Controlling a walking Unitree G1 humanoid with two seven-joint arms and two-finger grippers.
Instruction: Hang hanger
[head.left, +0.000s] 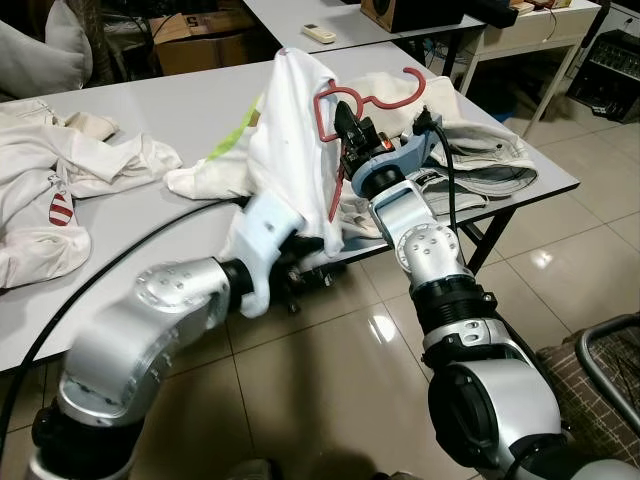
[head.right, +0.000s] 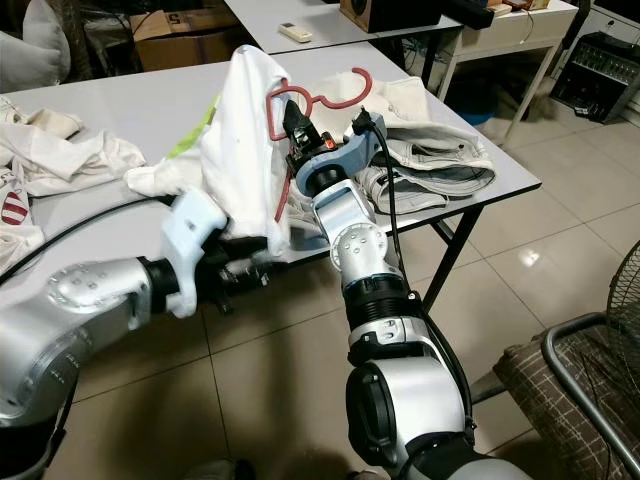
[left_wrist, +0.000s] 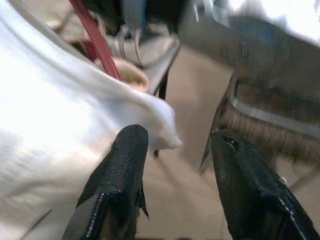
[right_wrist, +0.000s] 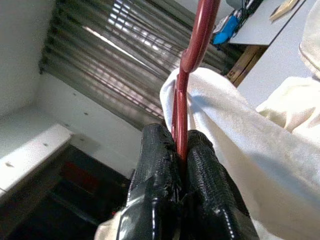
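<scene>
- Centre of the frame, above the grey table (head.left: 180, 110): right gripper (head.left: 348, 128), fingers (right_wrist: 200, 170) pinching the red hanger (head.left: 365, 100) by its neck.
- White shirt (head.left: 290, 150) drapes over the hanger.
- Left gripper (left_wrist: 172, 165), fingers spread, sits at the shirt's lower hem.

2 silver jointed arms with black rings at the elbows; pale blue wrist housings; a black cable along each; each end effector (head.left: 348, 125) has 2 textured black fingers (left_wrist: 122, 165).

Remote (head.left: 320, 33) on far table; cardboard box (head.left: 200, 40) behind; chair (head.right: 590, 370) w/ checked cushion.
</scene>
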